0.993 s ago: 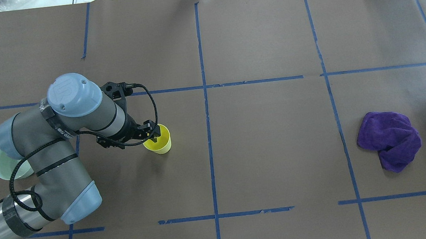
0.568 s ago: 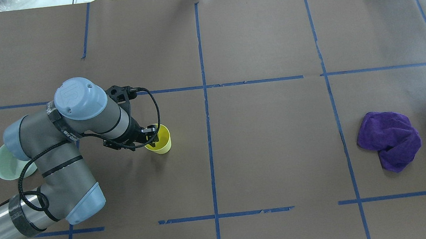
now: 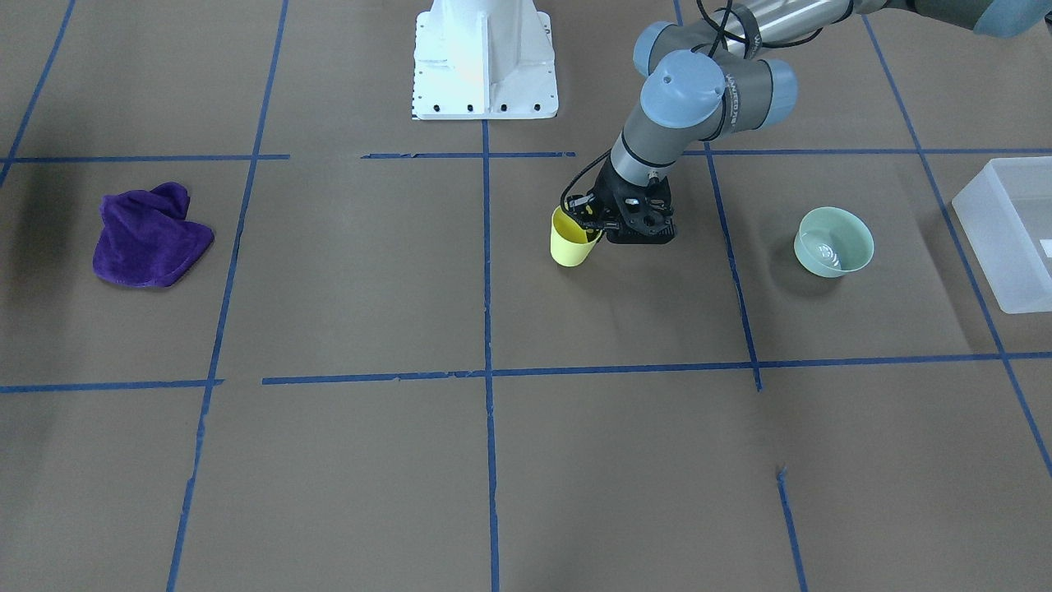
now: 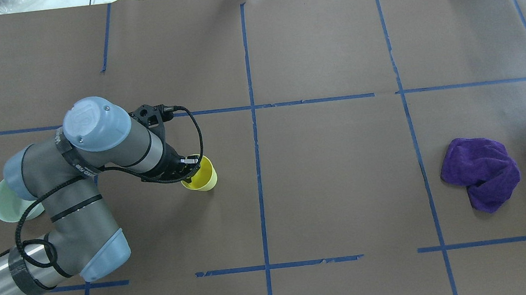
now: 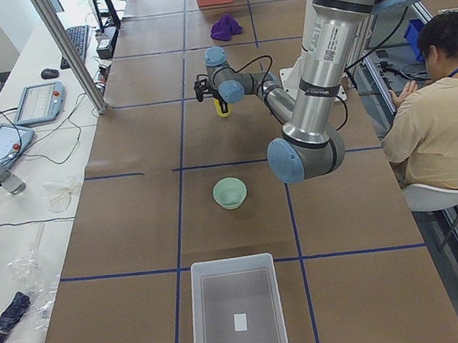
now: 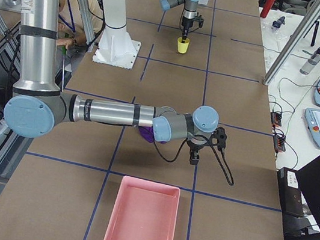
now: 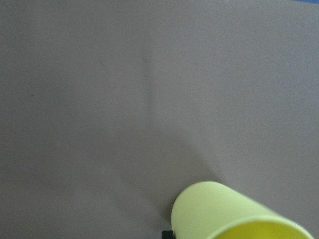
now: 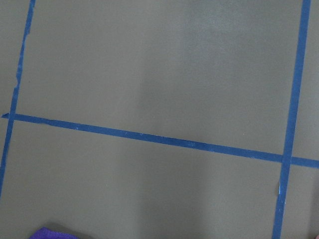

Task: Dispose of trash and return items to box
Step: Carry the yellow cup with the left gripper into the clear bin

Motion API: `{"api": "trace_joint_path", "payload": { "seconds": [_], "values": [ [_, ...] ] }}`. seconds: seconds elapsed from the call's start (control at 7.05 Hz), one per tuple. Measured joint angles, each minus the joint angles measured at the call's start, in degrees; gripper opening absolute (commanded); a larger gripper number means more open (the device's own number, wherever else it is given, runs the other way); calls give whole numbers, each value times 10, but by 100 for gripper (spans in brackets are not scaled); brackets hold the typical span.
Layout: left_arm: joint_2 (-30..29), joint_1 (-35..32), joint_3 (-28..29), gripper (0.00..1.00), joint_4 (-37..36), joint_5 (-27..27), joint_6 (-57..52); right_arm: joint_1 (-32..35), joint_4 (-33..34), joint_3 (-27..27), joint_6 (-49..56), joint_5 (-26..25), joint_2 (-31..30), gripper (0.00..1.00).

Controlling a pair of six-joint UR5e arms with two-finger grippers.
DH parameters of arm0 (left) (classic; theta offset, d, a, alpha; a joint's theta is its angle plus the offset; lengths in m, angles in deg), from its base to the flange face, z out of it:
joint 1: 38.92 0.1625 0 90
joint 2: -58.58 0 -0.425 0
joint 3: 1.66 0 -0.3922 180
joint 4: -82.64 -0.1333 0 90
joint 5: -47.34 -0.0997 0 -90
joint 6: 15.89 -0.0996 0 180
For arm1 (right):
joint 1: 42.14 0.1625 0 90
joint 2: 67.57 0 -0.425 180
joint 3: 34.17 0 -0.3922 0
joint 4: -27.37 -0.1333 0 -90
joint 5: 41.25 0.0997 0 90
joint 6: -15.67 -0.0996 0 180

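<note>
The yellow cup (image 4: pixel 203 174) stands left of the table's middle and leans a little; it also shows in the front view (image 3: pixel 567 243) and the left wrist view (image 7: pixel 224 209). My left gripper (image 4: pixel 190 167) is shut on the cup's near rim, one finger inside and one outside (image 3: pixel 593 224). The frosted white box (image 3: pixel 1007 234) stands at the table's left end, empty but for a small label (image 5: pixel 240 322). My right gripper (image 6: pixel 195 156) hovers by the purple cloth (image 4: pixel 483 173); I cannot tell whether it is open or shut.
A pale green bowl (image 3: pixel 832 241) sits between the cup and the box, partly under my left arm in the overhead view (image 4: pixel 5 206). A pink tray (image 6: pixel 141 220) stands at the table's right end. Blue tape lines cross the brown table cover.
My left gripper came down onto the cup's rim and closed on it. The cup now leans and has shifted slightly to the right. The cloth has not moved.
</note>
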Motion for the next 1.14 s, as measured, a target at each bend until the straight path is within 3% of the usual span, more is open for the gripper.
{"api": "trace_joint_path", "payload": {
  "seconds": [0.28, 0.43, 0.71, 0.85, 1.14],
  "values": [
    [17, -83, -73, 0, -3, 3, 0, -5, -1, -3, -1, 0, 1, 100],
    [54, -137, -106, 0, -4, 10, -35, -8, -5, -5, 0, 0, 0, 100],
    [187, -246, -157, 0, 0, 53, -227, -22, -59, -3, -3, 0, -7, 100],
    [245, -308, -156, 0, 2, 82, -357, -26, -77, -2, -9, 5, -11, 100],
    [305, -430, -88, 0, 3, 123, -610, -32, -87, -2, -15, 35, -13, 100]
  ]
}}
